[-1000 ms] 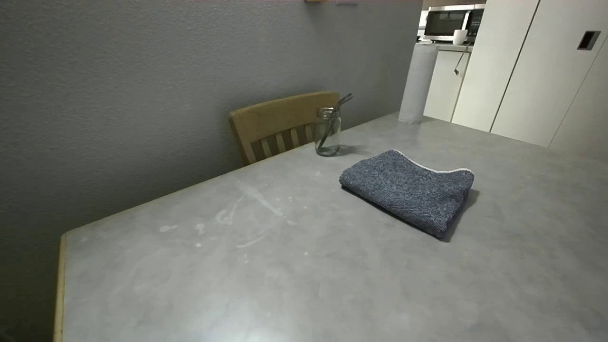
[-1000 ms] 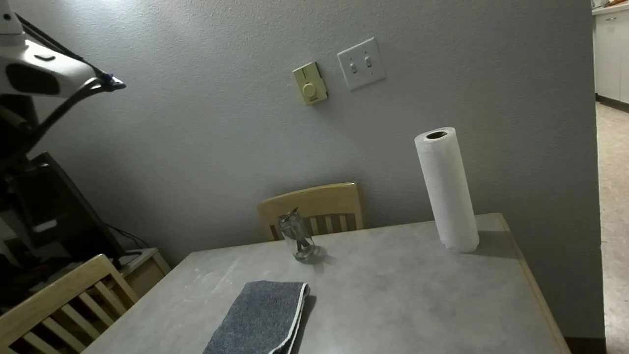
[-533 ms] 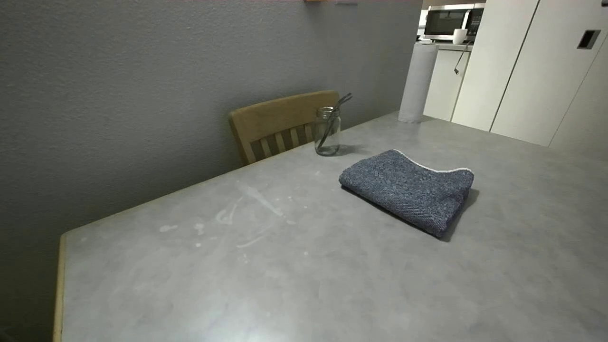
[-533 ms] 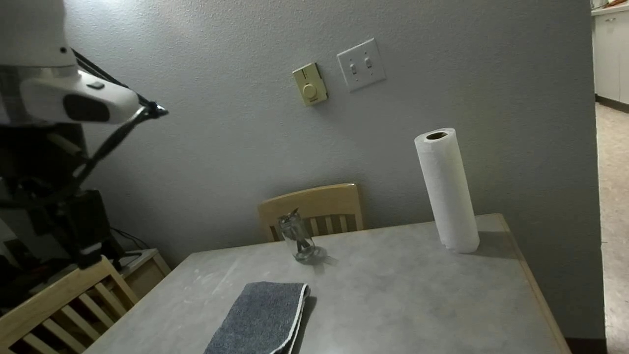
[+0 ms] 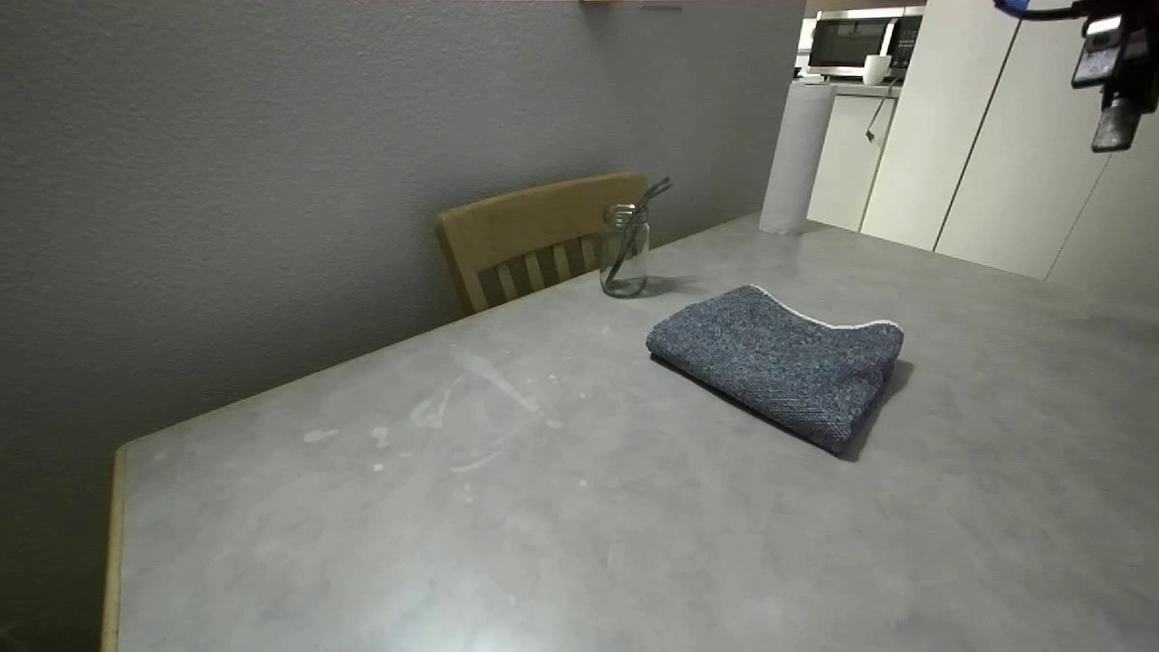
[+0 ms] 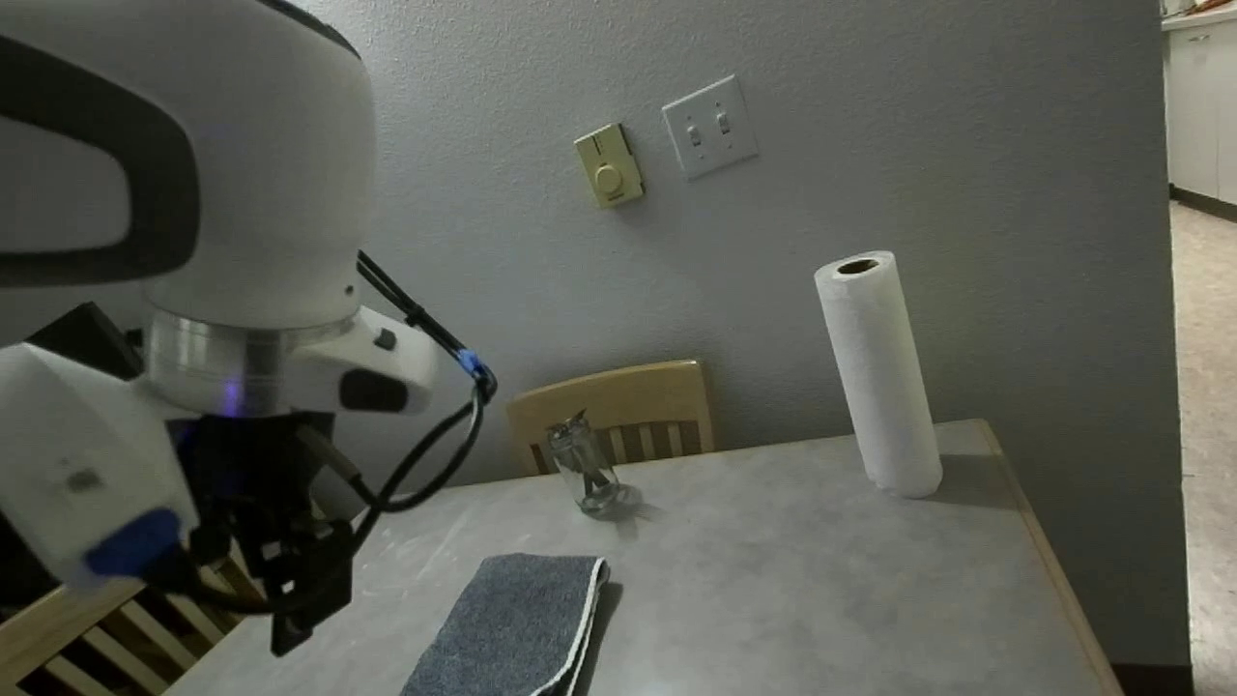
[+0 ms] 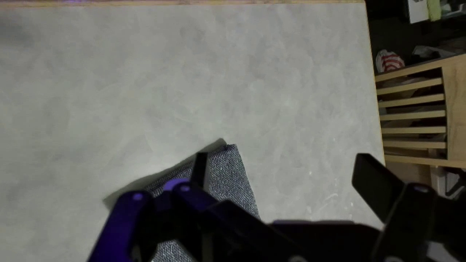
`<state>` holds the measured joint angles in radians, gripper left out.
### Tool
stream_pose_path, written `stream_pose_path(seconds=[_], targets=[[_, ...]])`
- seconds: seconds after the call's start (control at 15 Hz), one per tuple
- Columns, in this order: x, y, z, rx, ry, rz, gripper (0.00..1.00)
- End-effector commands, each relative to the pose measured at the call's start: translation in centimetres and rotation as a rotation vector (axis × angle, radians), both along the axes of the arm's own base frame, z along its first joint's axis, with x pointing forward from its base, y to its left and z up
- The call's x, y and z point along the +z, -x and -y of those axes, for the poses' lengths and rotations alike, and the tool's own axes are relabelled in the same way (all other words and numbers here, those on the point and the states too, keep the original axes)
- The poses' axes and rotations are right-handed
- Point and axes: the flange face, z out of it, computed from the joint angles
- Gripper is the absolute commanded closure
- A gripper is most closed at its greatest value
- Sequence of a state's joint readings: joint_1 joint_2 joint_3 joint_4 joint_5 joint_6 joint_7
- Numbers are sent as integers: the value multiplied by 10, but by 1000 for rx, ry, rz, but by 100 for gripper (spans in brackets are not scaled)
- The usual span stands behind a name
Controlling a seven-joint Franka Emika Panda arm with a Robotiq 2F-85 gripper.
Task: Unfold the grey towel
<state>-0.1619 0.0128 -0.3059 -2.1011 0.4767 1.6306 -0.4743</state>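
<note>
The grey towel [image 5: 779,367] lies folded on the table, dark blue-grey with a pale trimmed edge at the far side. It also shows in an exterior view at the bottom [image 6: 512,628] and in the wrist view [image 7: 233,178], where the gripper hides much of it. My gripper [image 7: 284,173] is open and empty, jaws wide apart. In the wrist view its left finger overlaps the towel's corner; the right finger is over bare table. The gripper hangs in the air, apart from the towel; its fingertips [image 5: 1115,131] show at the top right of an exterior view.
A glass jar [image 5: 625,258] with dark thin items stands near the wall-side table edge. A paper towel roll [image 6: 879,377] stands upright at a table corner. One chair [image 6: 618,406] is against the wall and another [image 7: 411,116] is at the table's end. The table [image 5: 362,543] is grey.
The arm has moved right and down in an exterior view, nearer to the towel. The gripper has come into view at the top right of an exterior view. The towel has not moved.
</note>
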Motion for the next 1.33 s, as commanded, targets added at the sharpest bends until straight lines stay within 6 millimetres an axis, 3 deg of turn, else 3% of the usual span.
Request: stream_pose_path(seconds=[0.0,0.67,1.0,1.27], targets=[[-24,-8,4,2,-47,-15,0],[-30,-6,0,3,-30,-41,0],[-48,-12,6,-14,-42,-54,0],[-77,-18,14,-34,-28,-69,0]])
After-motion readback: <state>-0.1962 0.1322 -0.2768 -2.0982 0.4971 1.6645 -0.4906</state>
